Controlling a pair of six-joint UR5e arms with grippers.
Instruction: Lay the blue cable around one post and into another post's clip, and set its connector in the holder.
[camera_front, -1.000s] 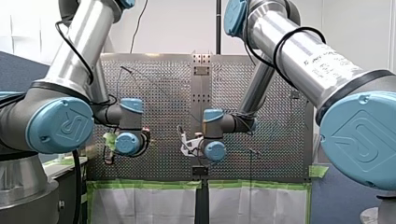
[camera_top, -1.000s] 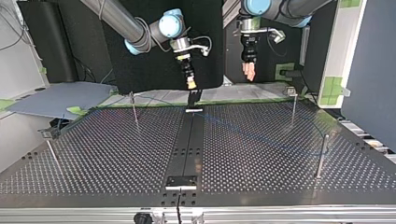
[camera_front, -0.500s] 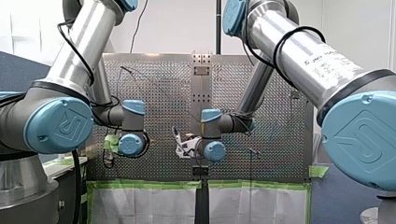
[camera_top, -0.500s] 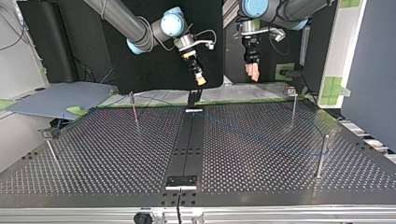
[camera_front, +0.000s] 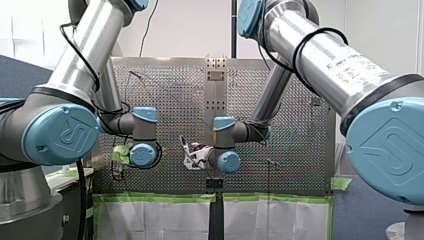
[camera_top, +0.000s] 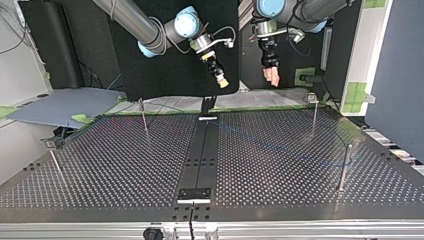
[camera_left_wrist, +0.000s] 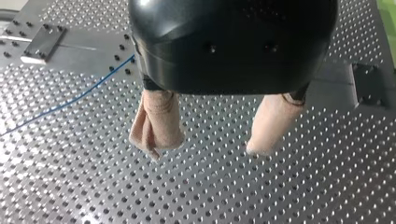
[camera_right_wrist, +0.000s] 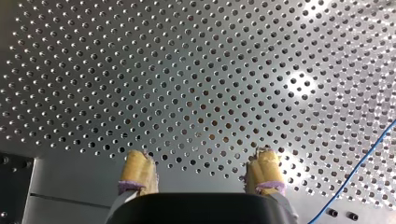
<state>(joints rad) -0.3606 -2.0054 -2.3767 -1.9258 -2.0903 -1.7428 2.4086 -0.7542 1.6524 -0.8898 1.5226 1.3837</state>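
1. My left gripper (camera_left_wrist: 215, 137) is open. Its two beige fingers (camera_left_wrist: 156, 122) stand apart, with nothing between them. It hangs above the table (camera_left_wrist: 210, 196), which is full of little holes.
2. My right gripper (camera_right_wrist: 201, 173) is open too. Its yellow fingers (camera_right_wrist: 137, 169) are wide apart and hold nothing.
3. In the top view both grippers are up in the air by the far edge of the table. They are near each other but not touching.
4. The blue cable (camera_top: 260, 145) lies flat on the table. It runs from near the black strip (camera_top: 200, 150) in the middle toward the thin post (camera_top: 345, 167) at the top view's right.
5. In the left wrist view the cable passes beside the fingers, then goes out of sight behind the gripper's black body.
6. In the right wrist view the cable lies off to one side of the yellow fingers. Neither gripper touches it.
7. The cable's end is too small to make out.
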